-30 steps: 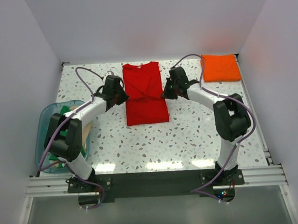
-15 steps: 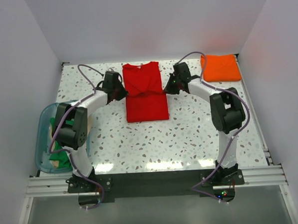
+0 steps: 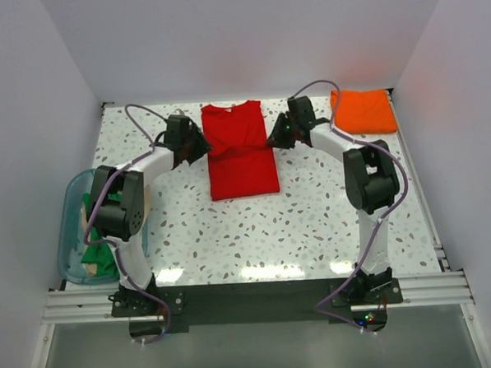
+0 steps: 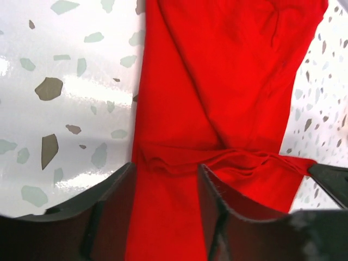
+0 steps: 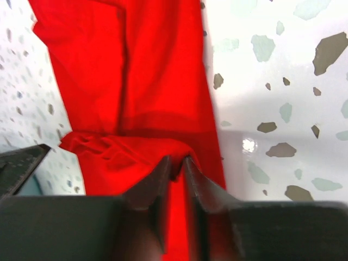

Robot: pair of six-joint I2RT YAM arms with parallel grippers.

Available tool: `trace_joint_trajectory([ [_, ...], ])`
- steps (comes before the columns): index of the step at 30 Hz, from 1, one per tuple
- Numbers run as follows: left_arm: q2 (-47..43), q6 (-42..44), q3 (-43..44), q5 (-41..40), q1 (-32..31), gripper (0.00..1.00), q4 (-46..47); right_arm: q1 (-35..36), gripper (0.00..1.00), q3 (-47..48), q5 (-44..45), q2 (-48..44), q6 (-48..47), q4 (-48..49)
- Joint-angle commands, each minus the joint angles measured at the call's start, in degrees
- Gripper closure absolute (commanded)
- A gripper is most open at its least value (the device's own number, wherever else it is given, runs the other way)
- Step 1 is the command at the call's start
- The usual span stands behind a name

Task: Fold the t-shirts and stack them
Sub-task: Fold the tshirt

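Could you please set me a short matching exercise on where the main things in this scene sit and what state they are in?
Column one:
1. red t-shirt
2. orange t-shirt
3. plastic tub
4. left gripper

Column two:
a. folded, at the far right corner of the table
b. open, over the red cloth's left edge
c. at the table's left edge, green cloth inside
d. lying at the far middle of the table

Pairs: 1-d, 2-a, 3-c, 4-b.

One t-shirt point(image 3: 240, 155) lies toward the back of the table point(image 3: 313, 222), between my left gripper point(image 3: 201, 145) and my right gripper point(image 3: 272, 140). A folded t-shirt point(image 3: 363, 110) sits in the far right corner. The tub point(image 3: 71, 234), with shirts point(image 3: 97, 256) inside, stands near left.
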Motion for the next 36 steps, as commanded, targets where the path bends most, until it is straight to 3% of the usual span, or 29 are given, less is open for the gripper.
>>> trace_joint_trajectory([
  [1, -3.11, 1.13, -0.48, 0.92, 1.12, 0.45, 4.46, -0.62, 0.7, 2.71, -1.35, -1.1, -1.58, 1.19],
  [3, -5.93, 1.48, -1.97, 1.27, 1.12, 0.37, 6.83, -0.62, 0.6, 2.27, -0.82, -2.68, -2.55, 0.84],
  [4, -6.72, 1.57, -2.42, 1.54, 1.03, 0.36, 7.1, -0.62, 0.53, 1.31, -0.65, -3.47, -2.9, 1.1],
  [7, -9.1, 1.48, -4.26, 2.24, -0.28, 0.39, 8.07, -0.36, 0.46, -0.45, -0.03, -5.84, -3.87, 1.81],
  [9, -9.8, 1.39, -4.97, 1.55, -2.48, 0.52, 7.8, 0.26, 0.47, -2.38, -0.56, -6.64, -4.13, 3.21],
  [12, -9.63, 0.26, -6.81, 0.49, -6.08, 0.74, 8.33, 2.98, 0.55, -3.53, 0.58, -7.26, -5.71, 3.21],
  [14, -8.67, -1.15, -8.57, 0.75, -8.02, 0.88, 10.08, 5.35, 0.66, -3.18, 1.46, -6.38, -6.76, 3.04],
  [17, -7.44, -3.17, -10.5, 1.27, -9.95, 1.0, 12.1, 8.34, 0.76, -1.17, 2.6, -4.02, -8.08, 2.16],
  [28, -4.89, -6.78, -20.26, 1.72, -11.97, 1.0, 18.87, 11.42, 0.84, 14.28, 2.87, 9.43, -8.7, -2.67],
  [36, -5.41, -7.92, -26.76, -0.3, -13.03, 1.0, 19.76, 10.63, 0.81, 20.19, 1.65, 15.94, -8.61, -0.22],
])
